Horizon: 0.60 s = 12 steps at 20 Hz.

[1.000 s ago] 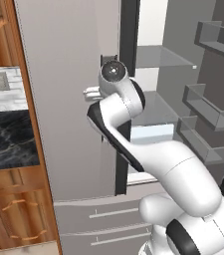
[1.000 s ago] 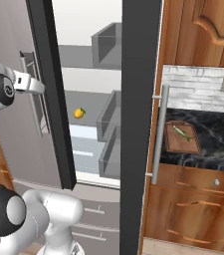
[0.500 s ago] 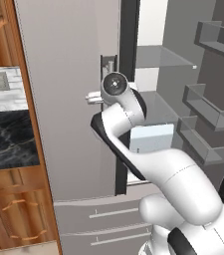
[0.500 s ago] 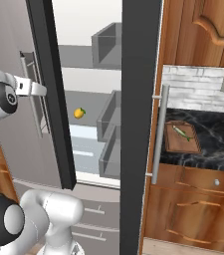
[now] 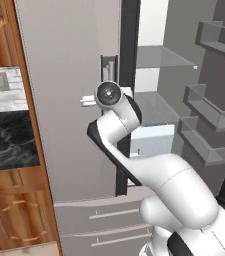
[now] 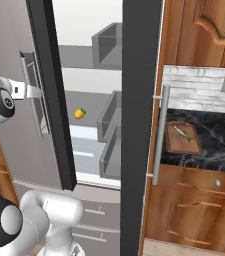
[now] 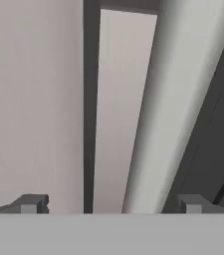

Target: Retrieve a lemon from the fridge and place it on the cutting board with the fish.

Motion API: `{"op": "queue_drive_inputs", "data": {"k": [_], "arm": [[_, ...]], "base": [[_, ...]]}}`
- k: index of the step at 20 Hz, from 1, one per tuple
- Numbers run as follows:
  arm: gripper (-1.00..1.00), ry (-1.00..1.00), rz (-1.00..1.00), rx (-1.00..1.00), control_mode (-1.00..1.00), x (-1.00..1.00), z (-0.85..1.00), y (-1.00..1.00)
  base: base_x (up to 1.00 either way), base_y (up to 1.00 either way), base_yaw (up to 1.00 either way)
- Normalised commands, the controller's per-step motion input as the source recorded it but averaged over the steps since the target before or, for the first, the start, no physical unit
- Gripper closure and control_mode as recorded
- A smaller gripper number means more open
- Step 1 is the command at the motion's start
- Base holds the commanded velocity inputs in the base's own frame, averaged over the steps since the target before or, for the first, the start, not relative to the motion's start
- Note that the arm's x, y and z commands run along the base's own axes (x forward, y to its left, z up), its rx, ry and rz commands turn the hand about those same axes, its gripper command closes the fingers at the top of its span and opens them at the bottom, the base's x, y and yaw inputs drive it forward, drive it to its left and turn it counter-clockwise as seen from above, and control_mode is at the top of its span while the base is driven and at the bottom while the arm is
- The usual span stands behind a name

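The lemon lies on a grey shelf inside the fridge, whose left door is shut and whose right door shows its dark edge. My gripper is at the left door's silver bar handle, open. In the hand view the gripper has its fingertips wide apart, with the handle bar running between them. From the left base view, the gripper pokes out behind the wrist, against the door. To the right, the cutting board with the fish rests on the black counter.
Door bins hang on the inside of the right door, and more bins show from the other side. Brown wooden cabinets and a black marbled counter flank the fridge. Grey bottom drawers sit below the doors.
The wrist and gripper have dropped lower along the left door's handle. The lemon, board and fish have not moved.
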Motion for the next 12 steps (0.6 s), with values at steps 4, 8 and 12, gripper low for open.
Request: {"op": "queue_drive_inputs", "data": {"k": [4,8,12], "arm": [[-1.0,-0.01,0.0,0.0,-1.0,0.29,-0.1,0.04],[-1.0,0.0,0.0,0.0,-1.0,0.45,-0.21,-0.21],[-1.0,-0.04,0.0,0.0,-1.0,0.44,-0.25,-0.28]], "base": [[0.0,0.0,0.0],[0.0,0.0,0.0],[0.0,0.0,0.0]]}}
